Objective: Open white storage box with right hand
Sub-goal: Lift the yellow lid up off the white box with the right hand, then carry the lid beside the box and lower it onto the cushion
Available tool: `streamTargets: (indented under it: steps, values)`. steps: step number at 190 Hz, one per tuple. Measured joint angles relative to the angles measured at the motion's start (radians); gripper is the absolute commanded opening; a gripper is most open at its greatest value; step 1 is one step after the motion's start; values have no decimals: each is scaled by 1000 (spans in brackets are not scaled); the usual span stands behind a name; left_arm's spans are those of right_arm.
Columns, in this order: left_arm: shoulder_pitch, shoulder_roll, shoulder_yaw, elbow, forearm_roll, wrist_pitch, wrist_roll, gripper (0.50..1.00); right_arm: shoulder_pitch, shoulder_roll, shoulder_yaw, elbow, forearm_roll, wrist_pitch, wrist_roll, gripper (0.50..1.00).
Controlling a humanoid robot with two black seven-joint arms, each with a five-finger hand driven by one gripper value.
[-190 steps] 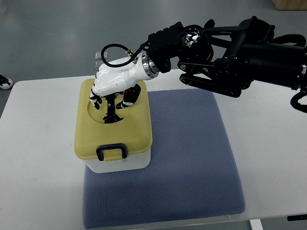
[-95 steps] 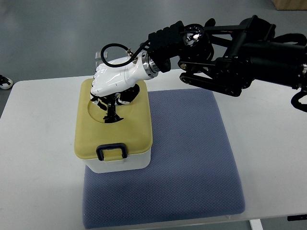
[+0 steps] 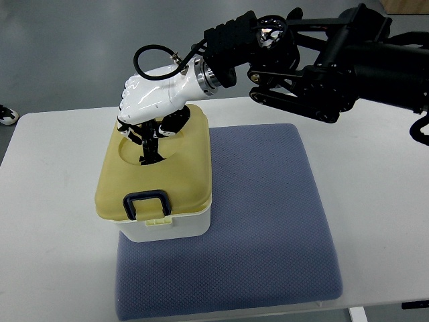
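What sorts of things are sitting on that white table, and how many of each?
Storage box, white with a yellow lid: 1
Blue-grey mat under the box: 1
Robot hand gripping the lid's handle, reaching in from the right: 1
Total: 3

The right hand (image 3: pixel 153 107) sits higher than a second ago, its fingers closed on the black handle (image 3: pixel 149 149) in the lid's round hollow. The yellow lid (image 3: pixel 181 181) now tilts, its front edge lifted off the white box (image 3: pixel 181 225), and the front latch (image 3: pixel 144 203) stands raised.
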Motion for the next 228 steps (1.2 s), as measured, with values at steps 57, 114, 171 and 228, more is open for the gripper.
streamTargets:
  steps: [57, 114, 171, 228]
  values:
    - [0, 0, 0, 0, 0, 0, 0, 1000, 77, -71, 40, 1, 4, -32, 0, 500]
    - [0, 0, 0, 0, 0, 0, 0, 1000, 127, -248, 46, 11, 14, -33, 0, 500]
    - [0, 0, 0, 1, 0, 0, 0, 1000, 106, -480, 35, 90, 12, -34, 0, 500]
    - [0, 0, 0, 1, 0, 0, 0, 1000, 1, -668, 31, 140, 8, -91, 0, 500]
